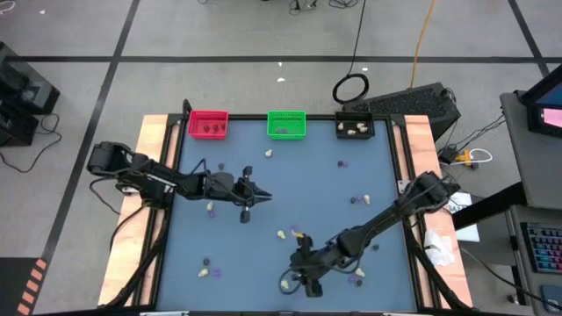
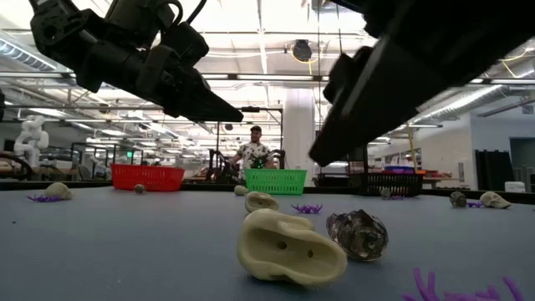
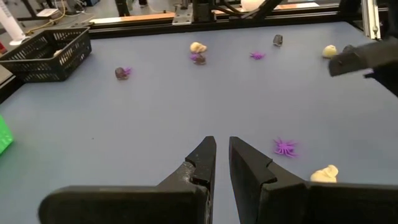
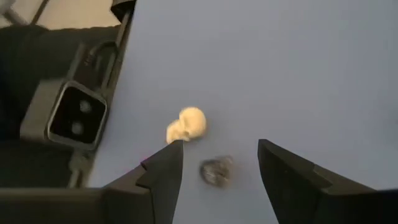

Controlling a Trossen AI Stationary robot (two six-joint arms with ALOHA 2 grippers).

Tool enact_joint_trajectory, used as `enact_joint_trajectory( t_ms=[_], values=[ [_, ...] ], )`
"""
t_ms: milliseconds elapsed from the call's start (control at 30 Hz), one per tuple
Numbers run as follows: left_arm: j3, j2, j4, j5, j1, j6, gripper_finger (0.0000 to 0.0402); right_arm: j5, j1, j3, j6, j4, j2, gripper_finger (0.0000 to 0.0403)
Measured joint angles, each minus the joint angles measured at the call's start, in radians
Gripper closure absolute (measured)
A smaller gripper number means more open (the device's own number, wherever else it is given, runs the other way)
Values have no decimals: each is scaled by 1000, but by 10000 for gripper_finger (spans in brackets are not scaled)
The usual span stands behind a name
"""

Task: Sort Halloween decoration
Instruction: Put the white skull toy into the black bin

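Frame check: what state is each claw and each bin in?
Left claw: nearly shut, empty, above the table.
Right claw: open, empty, over a grey lump.
Red bin: upright, dark pieces inside.
Green bin: upright, contents unclear.
Black bin: upright, cream lumps inside.

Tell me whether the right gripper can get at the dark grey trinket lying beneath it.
Probably yes. The right gripper is open, its fingers either side of the dark grey trinket. The cream skull lies close beside one finger but not between them.
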Motion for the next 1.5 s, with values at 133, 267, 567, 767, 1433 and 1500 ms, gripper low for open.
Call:
enact_joint_trajectory(
  t_ms=[133,267,567,767,1433,1500],
  values=[
    [0,0,0,0,0,0,362,-22,8,132,89,-131,73,206],
    [0,0,-2,0,0,0,362,-22,13,254,150,-247,143,206],
    [0,0,-30,0,-1,-27,362,-17,13,356,161,-295,212,206],
    [0,0,-40,-1,-16,-52,362,-15,15,357,168,-292,213,209],
    [0,0,-45,-19,-40,-61,362,6,23,358,217,-297,257,269],
    [0,0,-61,-23,-39,-80,362,6,19,358,212,-299,258,293]
  ],
)
